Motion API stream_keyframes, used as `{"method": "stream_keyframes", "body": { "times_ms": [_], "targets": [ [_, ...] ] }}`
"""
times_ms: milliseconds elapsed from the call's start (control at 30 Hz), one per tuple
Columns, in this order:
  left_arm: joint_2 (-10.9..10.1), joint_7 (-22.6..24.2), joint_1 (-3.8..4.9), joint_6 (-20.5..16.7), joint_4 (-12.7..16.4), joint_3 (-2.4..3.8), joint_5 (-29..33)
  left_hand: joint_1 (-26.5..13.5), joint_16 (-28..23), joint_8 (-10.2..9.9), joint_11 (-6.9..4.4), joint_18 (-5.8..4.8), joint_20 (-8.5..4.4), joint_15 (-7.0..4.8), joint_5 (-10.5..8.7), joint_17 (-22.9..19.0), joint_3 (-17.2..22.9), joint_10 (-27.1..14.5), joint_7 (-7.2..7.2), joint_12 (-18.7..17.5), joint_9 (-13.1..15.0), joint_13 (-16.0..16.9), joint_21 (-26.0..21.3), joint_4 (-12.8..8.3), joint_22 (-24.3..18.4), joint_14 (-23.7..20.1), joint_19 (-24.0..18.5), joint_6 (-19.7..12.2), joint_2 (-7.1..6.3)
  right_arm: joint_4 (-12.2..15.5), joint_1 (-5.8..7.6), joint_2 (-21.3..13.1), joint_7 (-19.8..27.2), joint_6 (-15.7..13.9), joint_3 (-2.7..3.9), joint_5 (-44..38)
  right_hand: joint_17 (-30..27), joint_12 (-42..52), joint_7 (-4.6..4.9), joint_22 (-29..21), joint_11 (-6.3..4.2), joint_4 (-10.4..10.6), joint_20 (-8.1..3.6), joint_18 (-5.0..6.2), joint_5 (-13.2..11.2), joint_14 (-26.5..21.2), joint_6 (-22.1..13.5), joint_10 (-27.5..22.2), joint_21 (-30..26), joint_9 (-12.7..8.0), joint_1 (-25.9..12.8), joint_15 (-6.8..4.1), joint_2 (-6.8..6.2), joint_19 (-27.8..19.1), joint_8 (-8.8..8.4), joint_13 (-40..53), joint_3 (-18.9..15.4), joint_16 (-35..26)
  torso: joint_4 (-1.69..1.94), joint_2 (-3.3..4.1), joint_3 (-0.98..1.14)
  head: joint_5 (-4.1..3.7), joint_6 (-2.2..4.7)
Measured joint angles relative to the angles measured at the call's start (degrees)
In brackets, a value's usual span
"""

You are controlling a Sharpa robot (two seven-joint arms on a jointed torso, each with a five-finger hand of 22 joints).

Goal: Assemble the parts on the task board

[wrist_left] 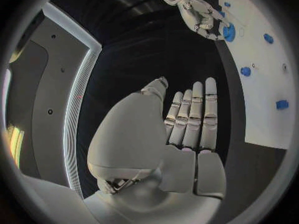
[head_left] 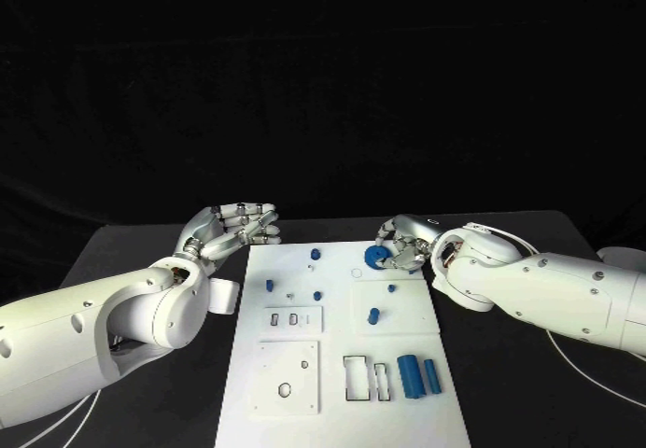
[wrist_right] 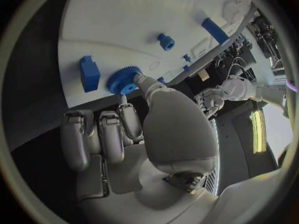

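1. Right hand [head_left: 399, 245] pinches a blue gear [head_left: 378, 255] at the far right of the white board [head_left: 390, 392]; the right wrist view shows the gear [wrist_right: 122, 79] touching the board, not clearly seated.
2. Left hand [head_left: 240, 227] hovers off the board's far left corner, fingers together and nearly straight, holding nothing.
3. Several small blue pegs [head_left: 268, 285] already stand upright mid-board.
4. Two blue cylinders [head_left: 419, 376] lie loose at the near right, beside open slots [head_left: 356, 377]. Judged: early to midway, much unplaced.
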Motion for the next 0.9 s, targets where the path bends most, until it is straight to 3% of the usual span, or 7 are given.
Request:
{"method": "stream_keyframes", "body": {
  "times_ms": [367,600,733,900],
  "targets": [
    [0.0,-0.1,0.0,0.0,0.0,0.0,0.0,0.0,0.0,0.0,0.0,0.0,0.0,0.01,0.0,0.0,0.0,0.0,0.0,0.0,0.0,0.0,0.0,0.0,0.0,0.0,0.0,0.0,0.0,-0.4,-0.05,0.3,0.0,0.9,0.1,-0.4,0.0,0.3,-0.03,0.0,-0.16,0.3,0.0,0.0,0.0,0.0,1.1,0.2,0.0,-0.3,0.0,0.0,0.0,0.0,0.0,0.0,1.1,0.0,0.03,0.03,0.03,-0.01,-0.12],
    [0.0,-0.1,0.0,0.0,0.0,0.0,0.0,0.0,0.0,0.0,0.0,0.0,0.0,0.01,0.0,0.0,0.0,0.0,0.0,0.0,0.0,0.0,0.0,0.0,0.0,0.0,0.0,0.0,0.0,-0.5,-0.26,0.4,0.2,0.1,0.17,-1.1,0.0,1.5,-0.48,0.0,-0.72,0.3,0.0,0.0,-2.0,0.0,4.6,1.5,0.4,-2.1,0.7,0.0,0.68,0.0,0.15,0.0,5.6,0.0,0.05,0.03,0.07,0.06,-0.29],
    [0.0,-0.1,0.0,0.0,-0.1,0.0,0.0,0.0,0.0,0.0,0.0,0.0,0.0,0.0,0.0,0.0,0.0,0.0,0.0,0.0,0.0,0.0,0.0,0.0,0.0,0.0,0.0,0.0,0.0,-0.2,-0.47,0.4,0.2,-0.9,0.09,-2.1,0.0,1.6,-0.69,0.0,-1.03,-0.1,0.0,-0.88,-2.2,-0.2,6.0,1.8,0.5,-2.8,0.7,-0.22,0.67,0.0,-0.29,0.0,7.5,0.0,0.04,0.03,0.06,0.09,-0.3],
    [0.0,-0.2,0.0,0.0,-0.1,0.0,0.0,0.0,0.0,0.0,0.0,0.0,0.0,0.0,0.0,0.1,0.2,0.0,0.0,0.0,-0.1,0.0,0.0,0.2,0.1,0.0,0.0,0.0,0.0,0.9,-0.73,0.2,0.3,-2.7,-0.1,-4.3,0.0,2.5,-0.48,0.0,-1.34,-1.1,-0.25,-0.88,-0.9,-0.1,6.5,2.6,1.1,-3.2,0.4,-0.35,0.35,0.2,-0.47,0.0,9.3,0.2,0.02,0.03,0.06,0.14,-0.24]
  ]
}}
